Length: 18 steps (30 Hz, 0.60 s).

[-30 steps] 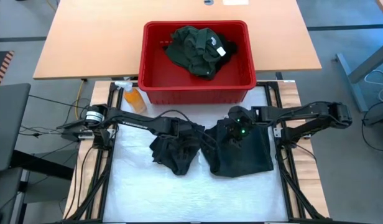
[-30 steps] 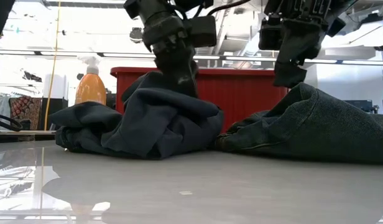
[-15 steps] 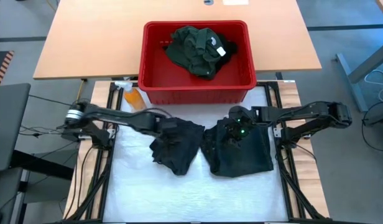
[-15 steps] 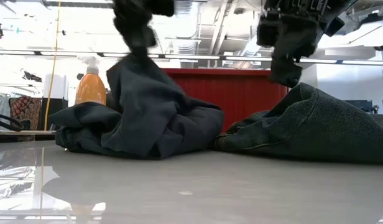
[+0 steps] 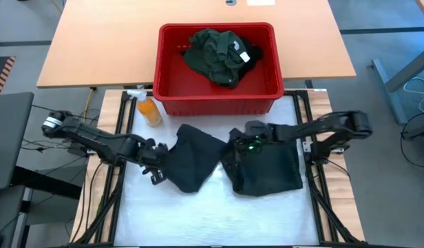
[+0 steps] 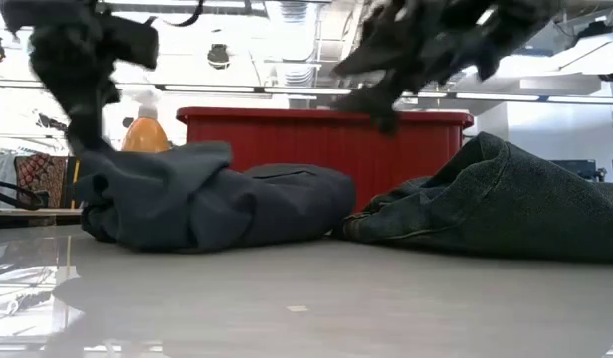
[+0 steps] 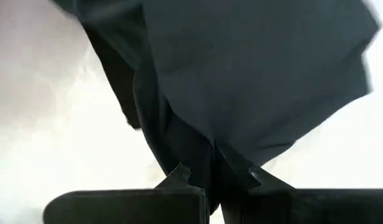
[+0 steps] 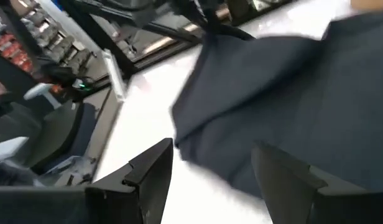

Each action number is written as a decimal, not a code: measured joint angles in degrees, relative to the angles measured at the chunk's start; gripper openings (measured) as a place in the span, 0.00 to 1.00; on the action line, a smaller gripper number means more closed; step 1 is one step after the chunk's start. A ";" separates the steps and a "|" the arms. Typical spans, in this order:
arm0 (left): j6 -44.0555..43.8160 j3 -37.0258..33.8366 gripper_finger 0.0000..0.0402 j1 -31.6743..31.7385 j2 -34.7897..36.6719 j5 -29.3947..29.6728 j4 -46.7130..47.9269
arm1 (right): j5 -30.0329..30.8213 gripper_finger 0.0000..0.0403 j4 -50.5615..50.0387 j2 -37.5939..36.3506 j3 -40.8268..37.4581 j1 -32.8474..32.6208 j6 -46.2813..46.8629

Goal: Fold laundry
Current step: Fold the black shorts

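Now flatter: black garment point(image 5: 191, 160), dragged leftward by left gripper point(image 5: 155, 156).

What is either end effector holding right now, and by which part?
The left end effector is shut on the left edge of the dark garment, a pinched fold of cloth. The right end effector is open above the other dark garment, holding nothing.

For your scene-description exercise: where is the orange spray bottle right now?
In the high view the orange spray bottle stands on the table's left side, just outside the red basket's front-left corner, beyond the left gripper.
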<state>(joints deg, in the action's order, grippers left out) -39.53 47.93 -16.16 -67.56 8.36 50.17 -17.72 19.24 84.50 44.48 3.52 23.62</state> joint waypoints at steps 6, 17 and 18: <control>-8.84 -8.88 0.00 -6.27 4.24 -0.45 -3.15 | 0.11 0.60 2.21 14.26 7.73 1.21 -0.09; -15.75 -12.60 0.00 -13.52 9.48 1.17 -1.63 | 8.94 0.40 -18.99 26.77 24.24 1.85 -2.38; -15.84 -12.60 0.00 -13.73 9.90 1.18 -0.82 | 10.31 0.37 -21.60 27.50 25.05 1.85 -3.08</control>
<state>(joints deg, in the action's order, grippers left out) -55.36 35.33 -29.89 -57.66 9.54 49.35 -7.40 -2.36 112.00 69.53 5.37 20.54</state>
